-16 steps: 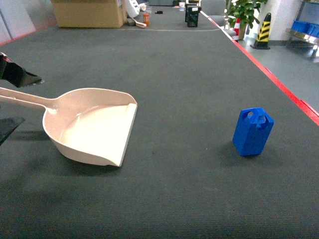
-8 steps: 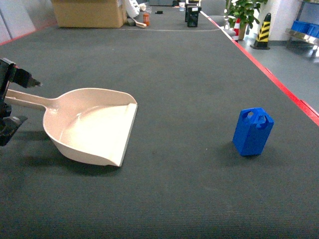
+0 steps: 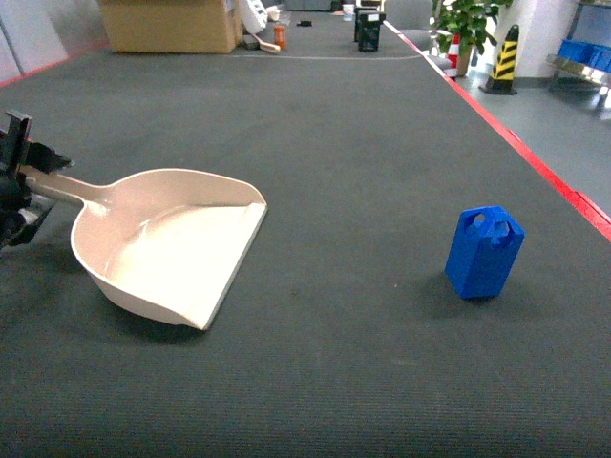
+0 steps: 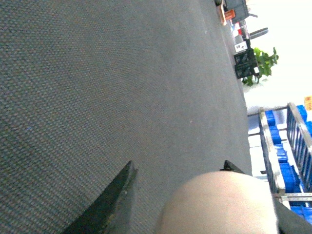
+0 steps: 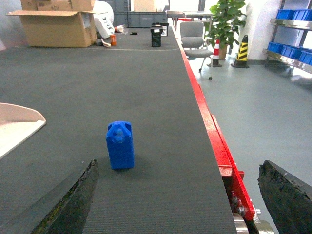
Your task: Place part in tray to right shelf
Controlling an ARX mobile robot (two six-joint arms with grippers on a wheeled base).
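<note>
Beige plastic made up the tray [image 3: 167,253], which lay on the dark grey ribbed mat [image 3: 344,363] with its flat open lip turned toward the part [image 3: 485,252]. Its long handle ran away from the part to the edge of the head view, where the left gripper [image 3: 17,181] had its black fingers set on either side of the handle's end, closed around it. In the left wrist view the tray's rounded beige handle filled the space between the two dark fingers [image 4: 109,200].

Well apart from the tray's lip, the bright blue part stood upright on the mat, its round holes showing near the top. It touched nothing else. Beyond the part, a red strip [image 3: 535,157] marked the mat's edge, and past that a yellow-and-black striped cone [image 3: 503,59] stood on the grey floor beside a potted plant [image 3: 465,24].

From the right wrist view, the right gripper [image 5: 187,204] hung short of the part with its two black fingers spread wide and nothing between them; the part stood on the mat ahead of the gap.

Far behind the tray sat a brown cardboard box [image 3: 170,26]. No writing, brand or label could be read on any of these things; the small markings in the background were too blurred to tell.
</note>
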